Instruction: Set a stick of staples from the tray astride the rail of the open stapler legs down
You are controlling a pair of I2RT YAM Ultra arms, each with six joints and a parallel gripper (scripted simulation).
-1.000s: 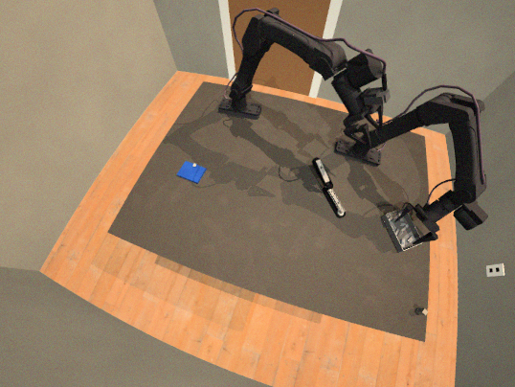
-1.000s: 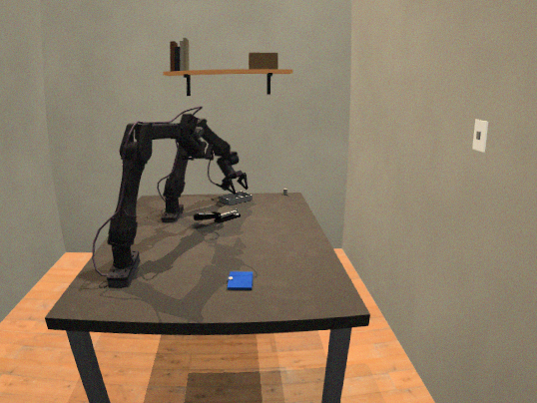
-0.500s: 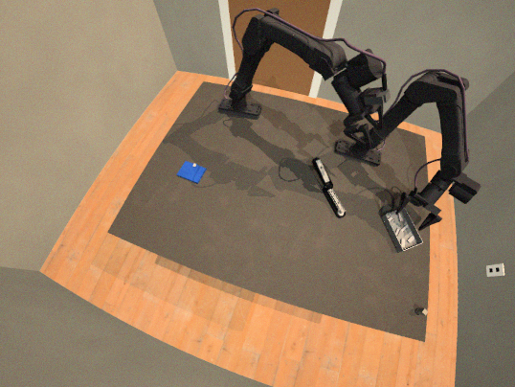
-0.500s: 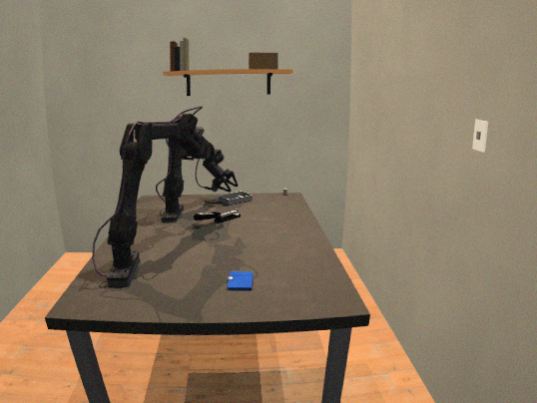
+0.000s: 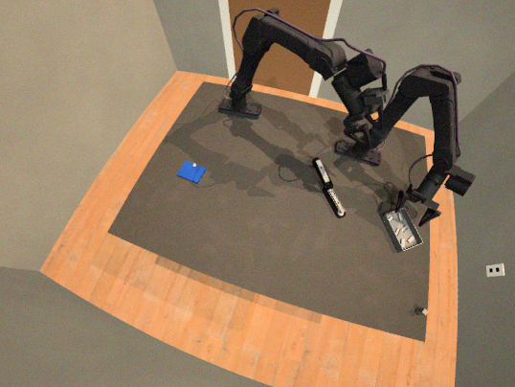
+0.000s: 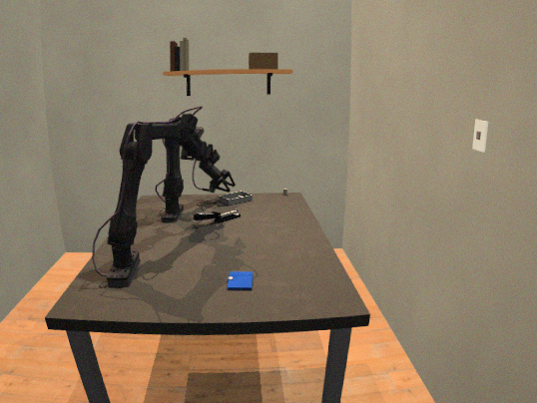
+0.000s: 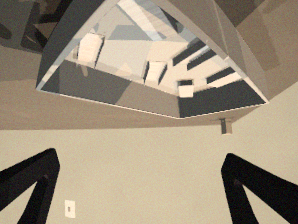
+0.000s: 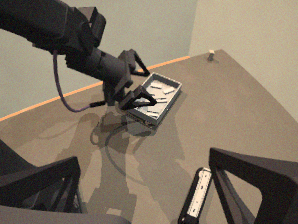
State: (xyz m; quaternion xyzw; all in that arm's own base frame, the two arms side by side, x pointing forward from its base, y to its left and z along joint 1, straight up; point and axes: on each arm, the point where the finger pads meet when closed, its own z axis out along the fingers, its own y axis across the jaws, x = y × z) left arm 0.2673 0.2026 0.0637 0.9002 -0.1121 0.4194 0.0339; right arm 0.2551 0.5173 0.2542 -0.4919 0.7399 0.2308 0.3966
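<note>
While the left tool (image 5: 412, 210) (image 6: 231, 188) (image 7: 142, 162) (image 8: 151, 88) gapes wide, nothing held, staple tray (image 5: 391, 234) (image 6: 236, 201) (image 7: 110, 95) (image 8: 170, 105) near, lower than it
</note>
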